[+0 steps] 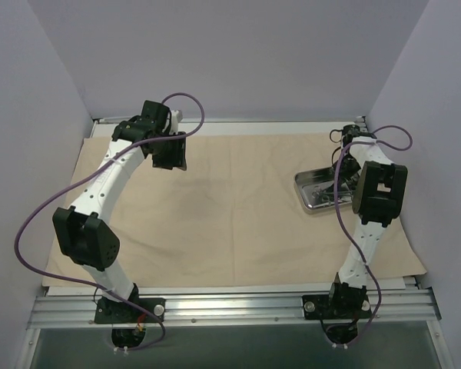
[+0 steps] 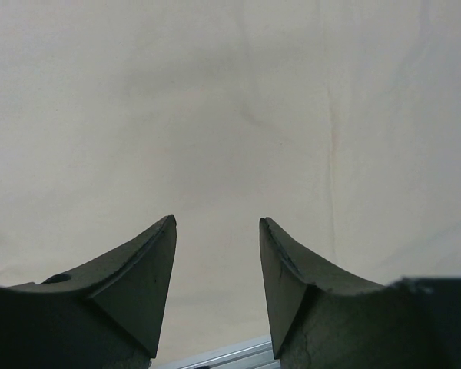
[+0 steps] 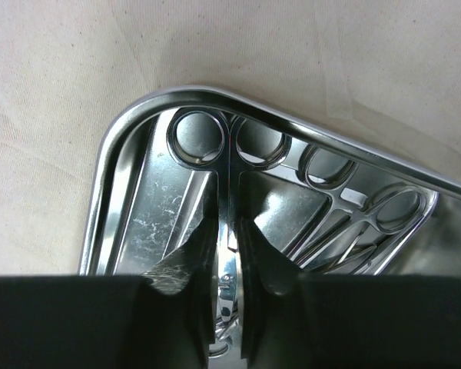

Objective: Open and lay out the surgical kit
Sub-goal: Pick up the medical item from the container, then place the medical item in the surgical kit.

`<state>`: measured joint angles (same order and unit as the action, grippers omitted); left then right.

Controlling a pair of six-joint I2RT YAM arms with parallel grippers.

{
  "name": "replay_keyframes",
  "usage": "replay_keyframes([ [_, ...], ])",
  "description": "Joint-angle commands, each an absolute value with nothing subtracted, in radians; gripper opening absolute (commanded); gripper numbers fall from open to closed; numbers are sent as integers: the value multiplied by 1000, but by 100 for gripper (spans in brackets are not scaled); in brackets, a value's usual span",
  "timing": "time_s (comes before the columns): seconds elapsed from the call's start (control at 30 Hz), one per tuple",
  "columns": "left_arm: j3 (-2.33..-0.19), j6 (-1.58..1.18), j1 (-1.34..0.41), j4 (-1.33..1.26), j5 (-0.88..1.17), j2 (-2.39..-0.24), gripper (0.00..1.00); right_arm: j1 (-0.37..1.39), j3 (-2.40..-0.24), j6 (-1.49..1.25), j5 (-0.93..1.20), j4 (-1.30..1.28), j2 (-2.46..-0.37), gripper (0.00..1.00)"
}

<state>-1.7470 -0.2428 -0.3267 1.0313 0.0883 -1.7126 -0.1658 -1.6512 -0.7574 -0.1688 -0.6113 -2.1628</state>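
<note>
The beige cloth wrap (image 1: 230,223) lies spread flat over the table. On its right part sits the small steel tray (image 1: 309,183), with several ring-handled instruments (image 3: 346,207) in it. My right gripper (image 3: 229,217) reaches down into the tray (image 3: 111,165) and is shut on the shanks of one scissor-like instrument (image 3: 197,138), just below its two ring handles. In the top view that gripper (image 1: 344,181) is mostly hidden by its own wrist. My left gripper (image 2: 217,224) hangs open over bare cloth (image 2: 230,100) at the far left (image 1: 171,154), with nothing between its fingers.
An aluminium rail (image 1: 230,307) runs along the near edge, with both arm bases bolted to it. White walls close in the left, right and back sides. A strip of rail (image 2: 223,355) shows below the left fingers.
</note>
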Motion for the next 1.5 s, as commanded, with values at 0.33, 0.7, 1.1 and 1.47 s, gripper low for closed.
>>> replay_keyframes([
  [0.33,-1835,-265,-330,1031,172,-1759,53,-164,-1566,-681,-120,-653,-1947,0],
  [0.7,-1835,-307,-324,977,340,-1790,52,-74,-1517,-398,69,-497,-1802,0],
  [1.1,-1726,-371,-227,827,724,-1792,57,445,-1487,36,198,-397,-1714,0],
  [1.47,-1556,-459,-216,743,871,-1804,57,661,-1486,219,186,-437,-1692,0],
])
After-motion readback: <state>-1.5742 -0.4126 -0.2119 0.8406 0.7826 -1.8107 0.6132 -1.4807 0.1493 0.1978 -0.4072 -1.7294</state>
